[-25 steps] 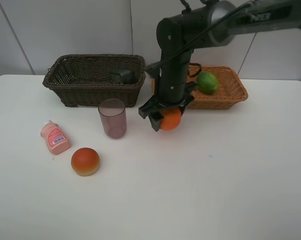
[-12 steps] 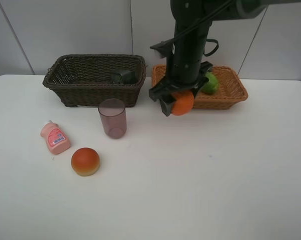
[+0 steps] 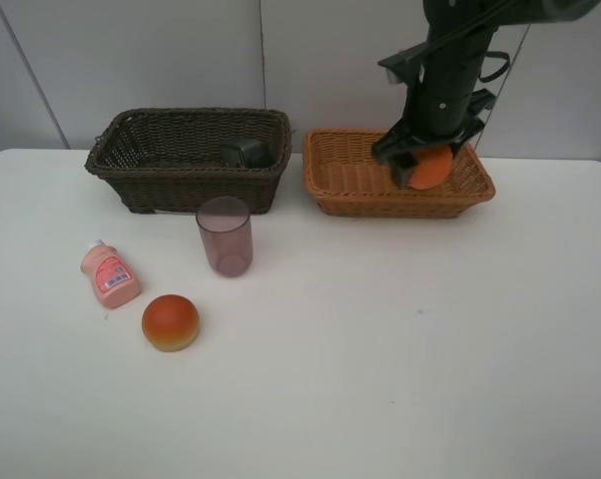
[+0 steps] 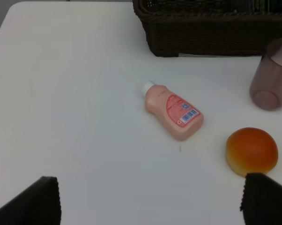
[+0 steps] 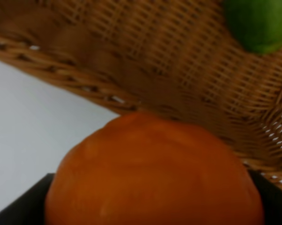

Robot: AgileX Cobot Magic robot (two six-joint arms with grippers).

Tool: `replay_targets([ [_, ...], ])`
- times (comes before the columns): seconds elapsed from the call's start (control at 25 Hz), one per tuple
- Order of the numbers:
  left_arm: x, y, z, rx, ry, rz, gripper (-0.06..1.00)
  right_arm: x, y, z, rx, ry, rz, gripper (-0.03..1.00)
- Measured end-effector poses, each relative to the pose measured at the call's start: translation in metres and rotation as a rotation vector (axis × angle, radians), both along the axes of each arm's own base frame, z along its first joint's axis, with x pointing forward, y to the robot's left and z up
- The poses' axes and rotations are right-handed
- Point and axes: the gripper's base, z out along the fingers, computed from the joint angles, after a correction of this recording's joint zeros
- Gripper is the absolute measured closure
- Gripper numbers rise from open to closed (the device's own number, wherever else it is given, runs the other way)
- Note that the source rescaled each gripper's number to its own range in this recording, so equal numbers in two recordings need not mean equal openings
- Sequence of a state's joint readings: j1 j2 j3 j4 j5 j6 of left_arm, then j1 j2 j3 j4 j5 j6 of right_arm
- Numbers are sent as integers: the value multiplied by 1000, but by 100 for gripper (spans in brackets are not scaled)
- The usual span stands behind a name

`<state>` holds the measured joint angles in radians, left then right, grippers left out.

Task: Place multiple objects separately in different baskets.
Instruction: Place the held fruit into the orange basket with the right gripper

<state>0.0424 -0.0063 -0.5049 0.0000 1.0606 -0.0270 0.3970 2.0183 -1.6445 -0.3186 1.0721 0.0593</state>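
Shows the right gripper (image 3: 427,166) with jaws closed tight on the orange (image 3: 429,170), hanging over the right end of the light orange-tan basket (image 3: 350,180). Has carried it there within the last second, from low beside the purple cup (image 3: 225,236) up and across, not yet lowered or let go. Fills the right wrist view with the orange, wicker wall close behind and the green round fruit (image 5: 258,21) lying further in; hides that fruit from the high camera behind the arm.

Leaves the rest untouched on the white table (image 3: 430,349): purple cup upright, pink squat bottle (image 3: 110,274) on its side, red-orange bun (image 3: 171,321) near it. Keeps the dark green-black box (image 3: 246,153) inside the dark brown basket (image 3: 141,160).

Shows the left gripper (image 4: 150,200) high over the table near the pink bottle, jaws spread wide, holding nothing.

Suggests a release close at hand — a second fruit joining the first, with three items left on the table to sort.
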Motion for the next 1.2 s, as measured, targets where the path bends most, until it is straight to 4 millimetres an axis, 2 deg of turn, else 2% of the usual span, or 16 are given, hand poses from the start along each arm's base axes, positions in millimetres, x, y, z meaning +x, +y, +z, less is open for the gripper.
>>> replay_targets([
  [0.28,0,0,0,0,0,0,-5,17,-18,3,60,-107,-22,33],
  [0.64,0,0,0,0,0,0,-5,34,-5,6,197,-234,-6,33],
  [0.88,0,0,0,0,0,0,-5,55,3,-18,202,-229,-5,33],
  [1.0,0,0,0,0,0,0,-5,62,6,-31,202,-221,-3,33],
  [1.2,0,0,0,0,0,0,-5,67,9,-44,217,-233,4,33],
])
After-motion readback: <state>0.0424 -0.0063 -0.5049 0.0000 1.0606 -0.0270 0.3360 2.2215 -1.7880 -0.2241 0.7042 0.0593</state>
